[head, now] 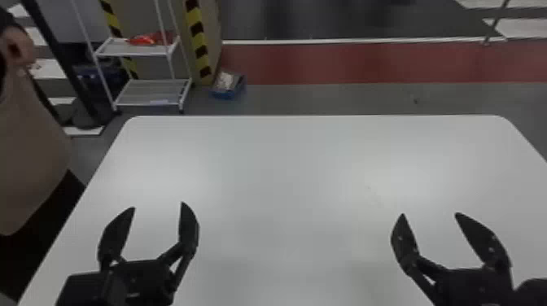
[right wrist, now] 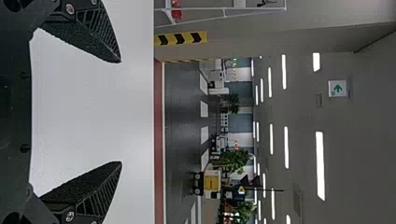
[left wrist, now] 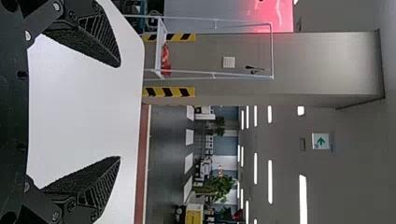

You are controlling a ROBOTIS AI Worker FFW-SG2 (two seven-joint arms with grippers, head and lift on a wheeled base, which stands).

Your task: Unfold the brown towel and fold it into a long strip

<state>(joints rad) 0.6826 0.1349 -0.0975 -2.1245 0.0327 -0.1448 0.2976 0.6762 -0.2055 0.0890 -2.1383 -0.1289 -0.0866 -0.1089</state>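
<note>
Left gripper: over the near left part of the white table, fingers spread wide, nothing between them. Right gripper: over the near right, likewise wide apart and holding nothing. Beyond the table's far left corner, a white rack; a blue box on the floor to its right.

Brown towel: position unknown, I cannot tell where it lies. Fold, thickness and weave likewise unconfirmed. Work judged at its very start, unfolding to come first.

Handling, by judgement: light for its size, soft, limp, no stiffness to push against. Hard to break, easy to rumple. Cloth should grip well between flat fingers; slipping likelier where only a thread's edge is caught. Layers probably cling together.

Where to take hold: two corners of the top layer, one per gripper, a shallow pinch from above, fingertips just to the cloth. Lift a little, draw apart until the edge is taut, then lay it out. For the strip, hold both ends of one long edge and carry it across evenly.

Watch for: two layers caught at once, a mid-cloth grab that bunches, one side leading and skewing the fold, fingertips scraping the tabletop.
</note>
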